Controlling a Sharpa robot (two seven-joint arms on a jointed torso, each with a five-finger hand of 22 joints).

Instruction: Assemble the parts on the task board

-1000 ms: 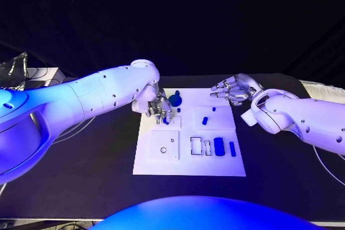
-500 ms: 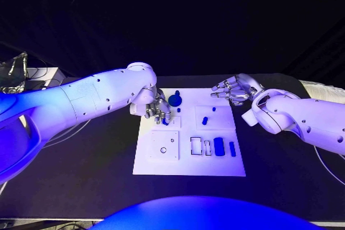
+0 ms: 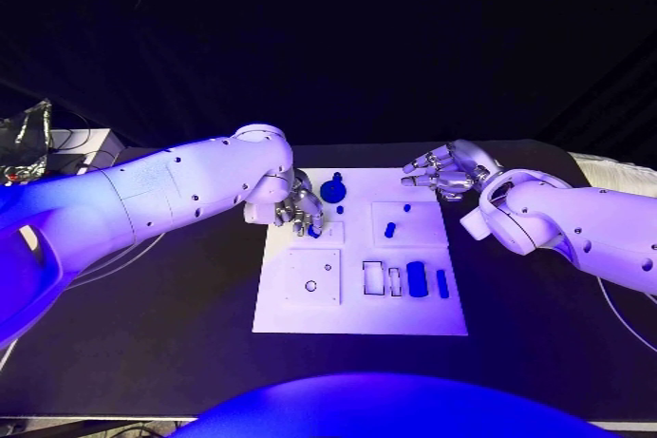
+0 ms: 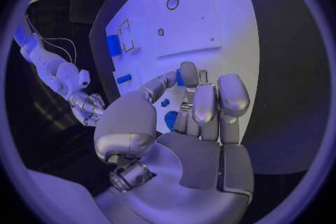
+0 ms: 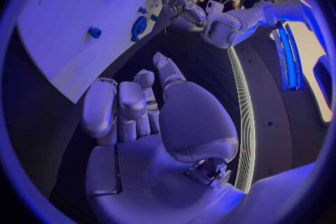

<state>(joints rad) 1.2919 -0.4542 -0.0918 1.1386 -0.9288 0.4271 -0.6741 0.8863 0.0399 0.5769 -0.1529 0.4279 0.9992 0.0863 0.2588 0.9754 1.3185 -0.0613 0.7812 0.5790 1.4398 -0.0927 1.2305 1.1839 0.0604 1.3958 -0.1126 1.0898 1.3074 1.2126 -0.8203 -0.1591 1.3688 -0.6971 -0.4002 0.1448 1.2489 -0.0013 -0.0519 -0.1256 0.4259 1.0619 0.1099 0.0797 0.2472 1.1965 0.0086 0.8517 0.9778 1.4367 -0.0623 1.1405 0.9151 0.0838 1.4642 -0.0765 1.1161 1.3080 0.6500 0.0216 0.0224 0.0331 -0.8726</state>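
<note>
The white task board lies mid-table. My left hand hangs over its far left part, fingers pointing down, their tips at a small blue part; whether they grip it is hidden. In the left wrist view the left hand has curled fingers and that blue part peeks out behind them. A round blue part stands just beyond. My right hand hovers at the board's far right corner, and the right wrist view shows the right hand curled, holding nothing.
A short blue part lies on a raised square plate. Near the board's right side lie a wide blue block and a thin blue bar, beside empty outlined slots. A plate with a round hole sits lower left.
My left arm has drawn slightly back and to the left; the small blue part under its fingertips stays where it was. The right hand has not moved.
</note>
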